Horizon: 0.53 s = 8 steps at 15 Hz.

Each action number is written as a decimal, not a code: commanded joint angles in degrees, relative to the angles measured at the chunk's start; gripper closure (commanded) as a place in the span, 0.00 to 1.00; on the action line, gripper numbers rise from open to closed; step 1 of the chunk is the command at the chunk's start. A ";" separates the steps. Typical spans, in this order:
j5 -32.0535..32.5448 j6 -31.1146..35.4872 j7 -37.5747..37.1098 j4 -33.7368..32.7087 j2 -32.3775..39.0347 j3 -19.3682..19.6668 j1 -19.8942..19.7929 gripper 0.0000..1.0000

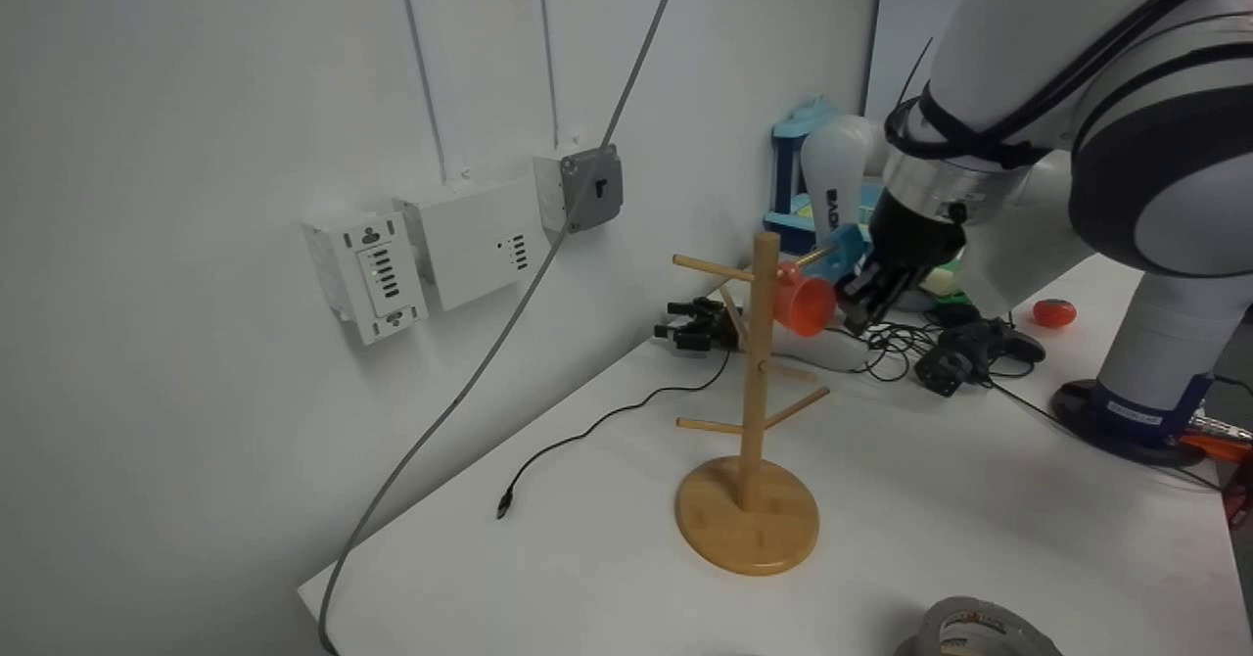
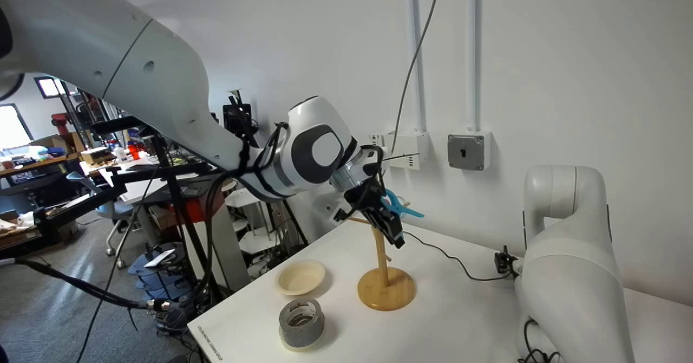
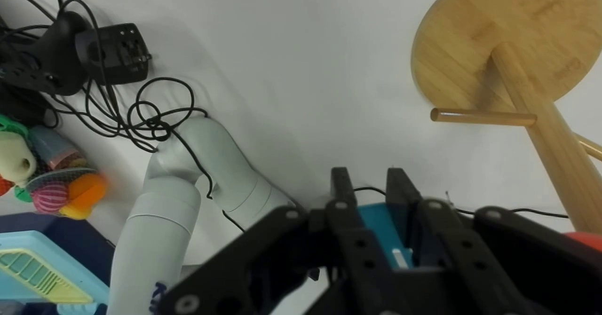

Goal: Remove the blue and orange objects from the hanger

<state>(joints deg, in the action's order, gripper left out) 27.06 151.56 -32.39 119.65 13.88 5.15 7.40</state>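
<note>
White table (image 1: pixel 930 499), one hanger (image 1: pixel 755 406), one orange cup (image 1: pixel 807 305); tool (image 3: pixel 368 178) clasps one blue piece (image 3: pixel 382 230).

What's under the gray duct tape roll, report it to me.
In an exterior view, a curved cream-colored edge shows beneath the gray duct tape roll. The roll covers the rest, so what that edge belongs to cannot be told.
</note>
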 commanded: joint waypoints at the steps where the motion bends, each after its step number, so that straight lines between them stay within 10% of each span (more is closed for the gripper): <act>1: 1.78 -0.02 -2.20 -1.33 0.68 1.49 1.25 0.94; 8: 0.78 0.41 -3.82 0.44 -3.05 2.24 0.18 0.94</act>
<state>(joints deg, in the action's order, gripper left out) 27.07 151.56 -34.30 119.38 12.99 6.25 7.54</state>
